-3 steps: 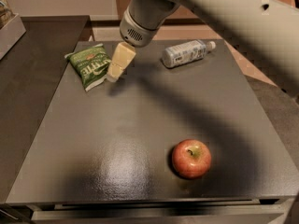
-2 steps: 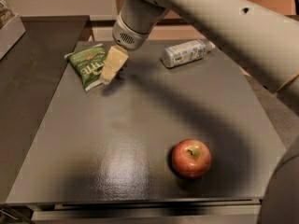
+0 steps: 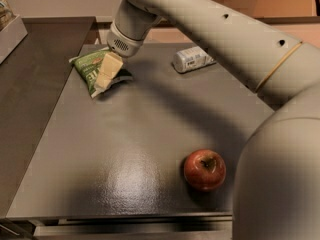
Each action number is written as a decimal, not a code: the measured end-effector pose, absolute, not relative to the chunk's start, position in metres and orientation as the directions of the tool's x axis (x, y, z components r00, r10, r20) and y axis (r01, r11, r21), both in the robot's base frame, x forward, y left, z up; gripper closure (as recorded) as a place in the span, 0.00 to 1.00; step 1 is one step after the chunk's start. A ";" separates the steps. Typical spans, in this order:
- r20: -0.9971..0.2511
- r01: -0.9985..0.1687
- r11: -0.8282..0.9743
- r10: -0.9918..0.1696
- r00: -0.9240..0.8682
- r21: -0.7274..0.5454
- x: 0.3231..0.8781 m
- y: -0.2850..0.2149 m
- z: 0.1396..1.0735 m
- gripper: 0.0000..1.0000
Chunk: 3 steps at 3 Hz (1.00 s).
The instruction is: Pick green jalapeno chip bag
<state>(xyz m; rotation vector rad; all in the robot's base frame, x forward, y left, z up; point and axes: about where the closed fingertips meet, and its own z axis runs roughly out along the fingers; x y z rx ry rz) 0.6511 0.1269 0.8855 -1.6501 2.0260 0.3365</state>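
Observation:
The green jalapeno chip bag (image 3: 90,70) lies flat at the far left of the dark table (image 3: 145,149); it is dark green with white lettering. My gripper (image 3: 106,78) hangs from the pale arm that reaches in from the right, and it is right over the bag's right half, with its cream fingers (image 3: 109,69) pointing down at the bag. The fingers cover part of the bag.
A clear plastic bottle with a white label (image 3: 192,59) lies at the far right of the table. A red apple (image 3: 204,169) sits near the front right. A lower grey counter (image 3: 30,84) runs along the left. My arm fills the right side.
My gripper has moved left and down, from beside the bag's right edge to over the bag itself. The arm has swung further into view. The bag, bottle and apple have not moved.

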 end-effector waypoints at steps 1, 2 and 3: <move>-0.521 -0.968 0.224 -0.843 -0.135 -0.111 0.662 0.142 0.874 0.00; -0.516 -0.963 0.243 -0.843 -0.152 -0.113 0.674 0.146 0.866 0.00; -0.509 -0.953 0.280 -0.841 -0.186 -0.114 0.688 0.139 0.858 0.00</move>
